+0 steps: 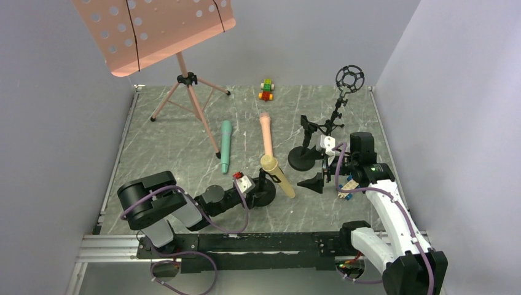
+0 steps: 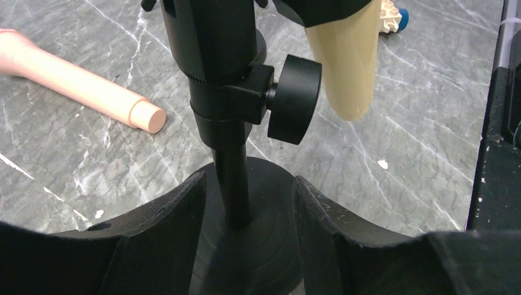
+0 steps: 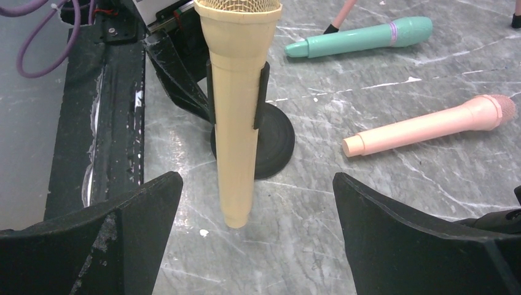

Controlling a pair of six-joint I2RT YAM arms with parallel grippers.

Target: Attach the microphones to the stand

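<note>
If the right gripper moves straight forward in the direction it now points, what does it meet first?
Probably the pale yellow microphone, clipped in the stand, centred ahead of the right gripper; how far ahead is unclear.

The yellow mic (image 3: 236, 123), pink mic (image 3: 424, 126) and teal mic (image 3: 362, 38) look like smooth matt plastic, the yellow one topped with fine mesh, the stand (image 2: 224, 74) is matt black, and the table (image 3: 381, 203) is smooth, grey and marble-patterned with a faint sheen.
</note>
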